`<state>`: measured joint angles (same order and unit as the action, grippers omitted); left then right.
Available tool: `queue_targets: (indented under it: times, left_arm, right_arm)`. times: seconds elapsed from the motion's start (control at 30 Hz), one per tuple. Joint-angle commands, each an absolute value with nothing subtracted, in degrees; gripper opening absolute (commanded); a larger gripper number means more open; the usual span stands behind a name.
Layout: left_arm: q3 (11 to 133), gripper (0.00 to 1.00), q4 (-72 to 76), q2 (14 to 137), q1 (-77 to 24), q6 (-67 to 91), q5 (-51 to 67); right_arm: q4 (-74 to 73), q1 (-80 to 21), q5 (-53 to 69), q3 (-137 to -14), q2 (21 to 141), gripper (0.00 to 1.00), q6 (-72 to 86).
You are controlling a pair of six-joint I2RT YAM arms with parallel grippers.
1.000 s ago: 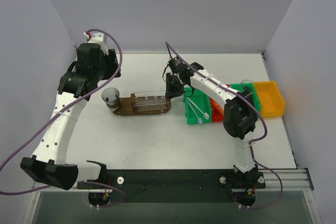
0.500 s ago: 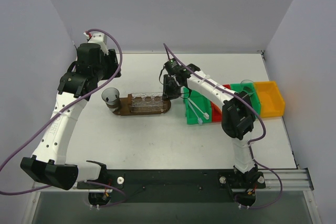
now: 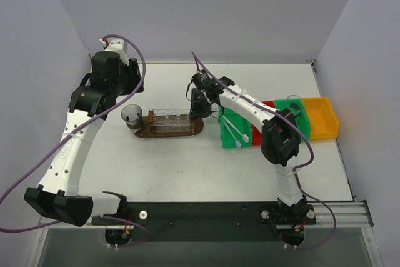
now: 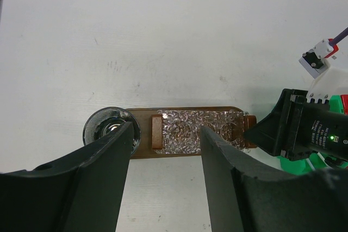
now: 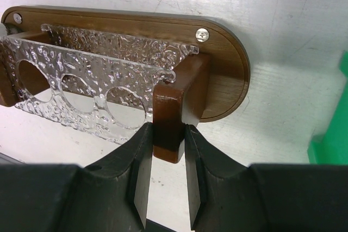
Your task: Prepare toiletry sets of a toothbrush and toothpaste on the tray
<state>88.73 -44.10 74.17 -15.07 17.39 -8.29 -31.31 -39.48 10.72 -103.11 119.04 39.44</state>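
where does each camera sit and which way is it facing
top external: fixed above and behind the bases, looking down on the table; left arm and right arm show.
left wrist: high above the tray, facing down; open left gripper at the bottom, clear cup at tray's end.
right wrist: low at the tray's end; right gripper clamps its wooden post.
shared: both wrist views show the tray's clear rack.

I'm looking into a robotics lab cell: a bare white surface (image 3: 187, 167) boxed in by plain pale grey partition walls (image 3: 206, 10), a white-and-black left arm (image 3: 72, 148) and right arm (image 3: 247, 101) bolted to a black base plate (image 3: 206, 214), purple cables (image 3: 143, 67) looping loose.
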Motion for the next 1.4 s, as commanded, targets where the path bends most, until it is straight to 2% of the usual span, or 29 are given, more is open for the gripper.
queue_targets:
  times: [0.0,1.37]
  left_arm:
    - [88.77,0.62,-42.45,72.86,-15.29,17.4,-7.91]
    - [88.51,0.62,-42.28,72.51,-15.21,17.67,-7.47]
  right_arm:
    - [-31.9,-40.52,11.34,-105.12,121.38,0.06,40.69]
    - [-31.29,-41.92,12.48,-106.79,123.66,0.07,40.08]
